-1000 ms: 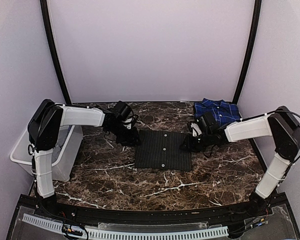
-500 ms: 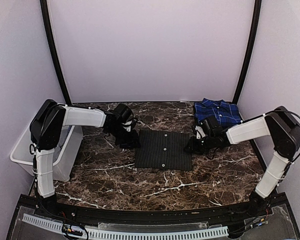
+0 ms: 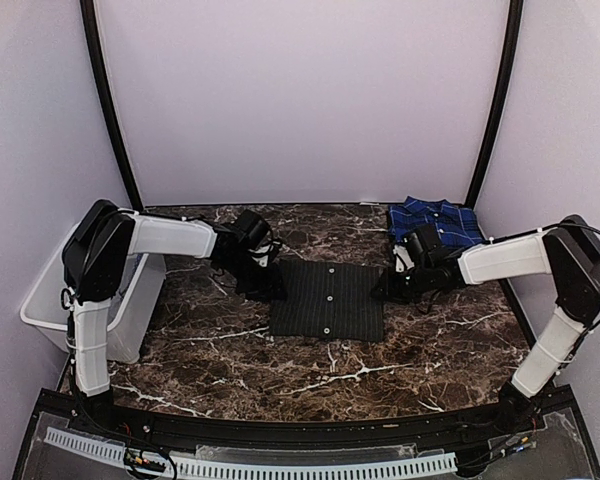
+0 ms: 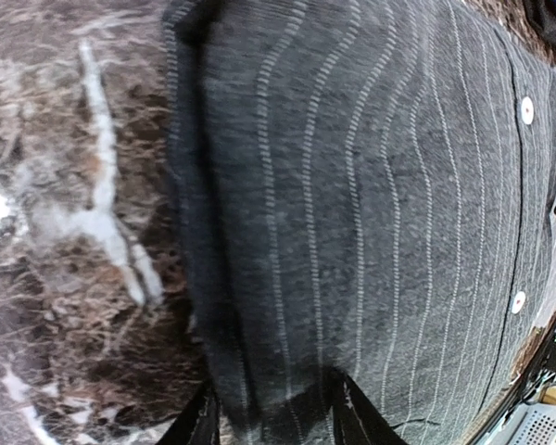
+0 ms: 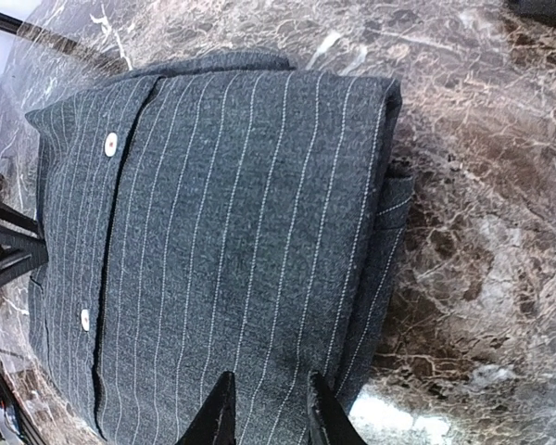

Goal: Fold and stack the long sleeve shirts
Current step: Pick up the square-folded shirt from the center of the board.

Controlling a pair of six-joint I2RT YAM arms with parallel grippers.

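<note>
Black pinstripe shirt (image 3: 327, 300) folded, centre of worktop (image 3: 220, 350). Left jaws, right jaws straddle its side edges; I cannot tell if clamped. Plaid shirt (image 3: 442, 220) far right.

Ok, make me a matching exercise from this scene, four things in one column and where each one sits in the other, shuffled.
Things:
1. pinstriped shirt
2. plaid shirt
3. white bin
4. right pincer

Places:
A. far right corner, folded
B. far left side
C. in the middle, folded flat
D. at the right edge of the pinstriped shirt

Pairs: 1-C, 2-A, 3-B, 4-D
</note>
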